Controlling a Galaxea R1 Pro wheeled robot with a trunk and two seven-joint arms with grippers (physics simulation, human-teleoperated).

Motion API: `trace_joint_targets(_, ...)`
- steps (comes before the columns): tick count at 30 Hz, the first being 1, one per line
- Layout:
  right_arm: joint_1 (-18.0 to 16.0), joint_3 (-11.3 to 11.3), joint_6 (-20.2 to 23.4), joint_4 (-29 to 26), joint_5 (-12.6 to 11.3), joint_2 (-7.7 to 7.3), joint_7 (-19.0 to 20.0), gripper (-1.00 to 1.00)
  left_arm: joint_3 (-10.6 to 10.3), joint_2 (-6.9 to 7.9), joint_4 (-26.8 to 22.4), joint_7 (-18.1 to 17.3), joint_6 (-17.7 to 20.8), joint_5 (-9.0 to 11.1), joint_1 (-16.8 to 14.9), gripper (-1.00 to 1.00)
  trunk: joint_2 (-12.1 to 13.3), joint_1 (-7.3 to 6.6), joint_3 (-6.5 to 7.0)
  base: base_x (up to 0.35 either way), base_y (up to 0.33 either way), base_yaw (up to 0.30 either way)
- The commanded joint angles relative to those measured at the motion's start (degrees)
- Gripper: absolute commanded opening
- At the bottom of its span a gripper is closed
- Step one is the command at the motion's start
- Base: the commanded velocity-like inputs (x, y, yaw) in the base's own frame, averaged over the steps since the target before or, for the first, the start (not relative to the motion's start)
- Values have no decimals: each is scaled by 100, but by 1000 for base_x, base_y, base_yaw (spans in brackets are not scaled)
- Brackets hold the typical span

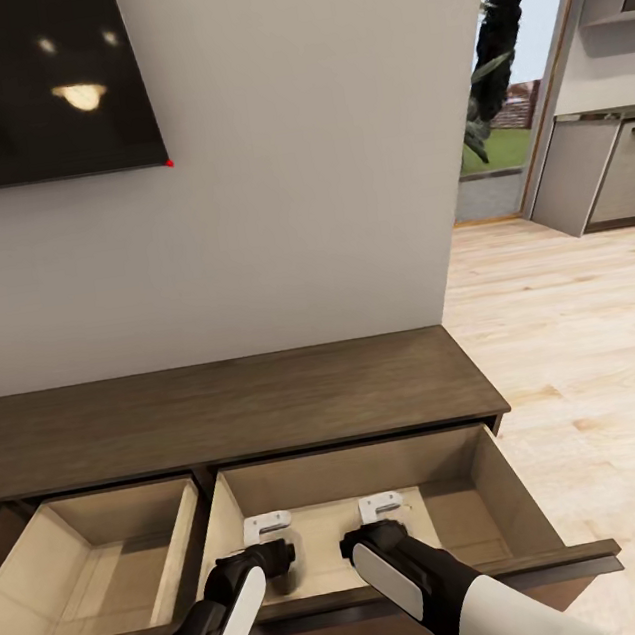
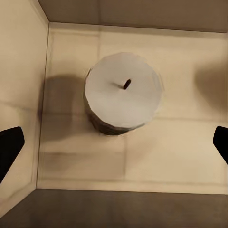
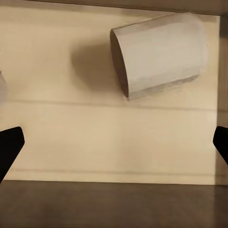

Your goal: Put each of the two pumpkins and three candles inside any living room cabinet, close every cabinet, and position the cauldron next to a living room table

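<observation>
The dark-brown cabinet stands against the wall with two drawers pulled out, showing beige insides. Both arms reach down into the right drawer. In the left wrist view a grey-beige candle stands upright on the drawer floor. My left gripper is open above it, touching nothing. In the right wrist view another candle lies on its side on the drawer floor, with my right gripper open and apart from it. Pumpkins, cauldron and table are out of view.
The left drawer is open with nothing in it. A dark TV screen hangs on the wall above the cabinet. Wooden floor runs to the right toward grey kitchen units and a doorway.
</observation>
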Motion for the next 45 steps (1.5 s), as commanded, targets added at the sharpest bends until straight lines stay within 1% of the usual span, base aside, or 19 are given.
trace_joint_targets(1,-6,18,18,-3,-26,0,-40,100,-10,2,-7,56,9,61,-3,100,-2,-1,-5,0,0,0)
trace_joint_targets(5,-6,18,18,-3,-26,0,-40,100,-14,2,-7,55,14,66,-3,100,-2,-1,-5,0,0,0)
trace_joint_targets(16,-6,12,16,-3,-26,0,-32,100,47,9,-29,19,53,86,-3,100,12,-30,238,0,0,0)
trace_joint_targets(26,-6,3,8,-3,-26,0,-23,100,50,8,-68,9,93,120,-3,100,26,-55,460,-4,0,0)
trace_joint_targets(34,-6,0,8,-3,-26,0,-14,100,51,6,-68,9,97,131,-3,100,36,-76,637,-90,10,0)
trace_joint_targets(45,-6,0,7,-3,-26,0,-14,100,43,9,-68,0,97,133,-3,100,478,-318,835,-34,3,0)
